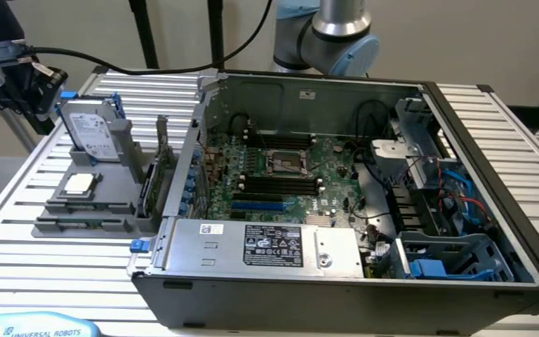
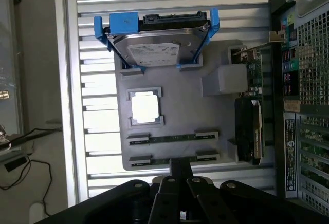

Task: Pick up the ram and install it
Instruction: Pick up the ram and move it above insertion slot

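Jaws: shut, empty.
Ram (image 2: 160,160): nearer stick, straight ahead of the tips — slotted in the grey tray (image 2: 180,111), long axis crosswise to them.

A big dark grey computer box (image 1: 344,302) lies open on a silver table (image 1: 26,267) of long metal slats. Inside are a green board (image 1: 340,151) full of tiny parts and a shiny silver box (image 1: 204,249) with a black sticker. On the exterior view's left sits a flat grey tray (image 2: 180,111). It holds a silver disk drive (image 2: 154,52) in a blue frame, a small square silver chip (image 2: 145,107) and a tall green card (image 1: 157,175).
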Tool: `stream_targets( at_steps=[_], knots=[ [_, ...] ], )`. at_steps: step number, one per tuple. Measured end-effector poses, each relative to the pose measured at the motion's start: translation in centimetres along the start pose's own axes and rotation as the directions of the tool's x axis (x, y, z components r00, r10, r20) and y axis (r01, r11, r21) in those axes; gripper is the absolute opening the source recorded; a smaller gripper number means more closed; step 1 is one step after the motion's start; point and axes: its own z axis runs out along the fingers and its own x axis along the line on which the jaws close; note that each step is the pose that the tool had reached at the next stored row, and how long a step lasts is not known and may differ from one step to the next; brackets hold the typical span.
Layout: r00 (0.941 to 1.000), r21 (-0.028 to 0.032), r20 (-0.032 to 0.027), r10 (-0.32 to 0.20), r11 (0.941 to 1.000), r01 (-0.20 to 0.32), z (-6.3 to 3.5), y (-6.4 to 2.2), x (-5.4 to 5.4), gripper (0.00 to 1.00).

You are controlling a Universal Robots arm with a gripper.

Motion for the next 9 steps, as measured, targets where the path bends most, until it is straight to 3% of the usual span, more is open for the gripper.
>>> stream_targets(
  at_steps=[5,9],
  knots=[
    [1.0,0.0,-0.0001,-0.008,1.0,0.008,0.01,-0.01,0.01,0.11],
    [0.9972,-0.0015,-0.0036,-0.075,0.9972,0.075,0.15,-0.02,0.02,0.11]
  ],
)
